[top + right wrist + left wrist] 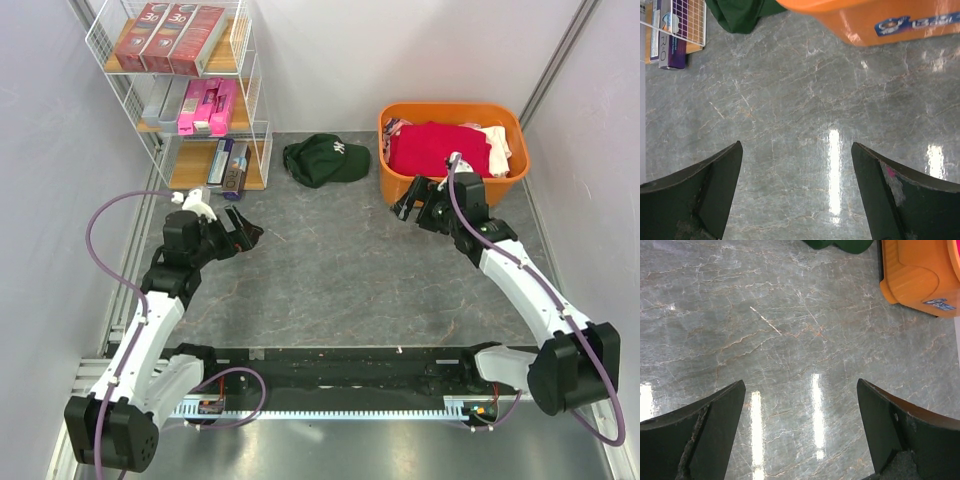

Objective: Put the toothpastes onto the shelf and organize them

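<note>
While the toothpastes (168, 38) sit on all three boards of the shelf (192, 162), the left gripper (243, 228) hangs nearby, jaws wide and empty. Past the green cap (325, 160), the right gripper (405, 202) gapes empty beside the orange tub (440, 108)

Tabletop (340, 270) glossy grey marble-look; shelf (190, 165) white wire, wooden boards; tub (450, 108) smooth orange plastic; cap (325, 160) green cloth.
</note>
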You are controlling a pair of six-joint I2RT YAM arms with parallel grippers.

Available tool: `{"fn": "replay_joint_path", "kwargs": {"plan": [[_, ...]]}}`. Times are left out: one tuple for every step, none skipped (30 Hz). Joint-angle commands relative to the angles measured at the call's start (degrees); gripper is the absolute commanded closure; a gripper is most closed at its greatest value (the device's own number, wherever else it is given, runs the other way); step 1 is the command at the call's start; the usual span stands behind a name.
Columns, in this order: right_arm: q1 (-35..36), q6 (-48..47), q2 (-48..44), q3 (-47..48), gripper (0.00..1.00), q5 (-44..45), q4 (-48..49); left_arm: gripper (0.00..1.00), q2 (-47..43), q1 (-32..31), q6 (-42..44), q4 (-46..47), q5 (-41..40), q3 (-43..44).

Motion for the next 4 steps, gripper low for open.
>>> {"fn": "replay_joint_path", "kwargs": {"plan": [[-0.22, -2.97, 0.75, 3.48, 0.02, 1.73, 2.75, 0.0, 0.12, -0.12, 3.61, 1.97, -0.65, 2.39], [-0.22, -3.06, 0.92, 3.39, 0.02, 1.73, 3.36, 0.0, -0.14, -0.12, 4.57, 2.58, -0.48, 2.22], [-0.31, -3.24, 1.01, 3.22, 0.02, 0.86, 5.63, 0.0, -0.66, -0.12, 4.93, 5.19, -0.65, 1.26], [-0.22, -3.33, 1.54, 2.26, 0.02, 0.07, 7.31, 0.0, -1.54, -0.12, 5.46, 6.87, -0.74, 0.64]]}}
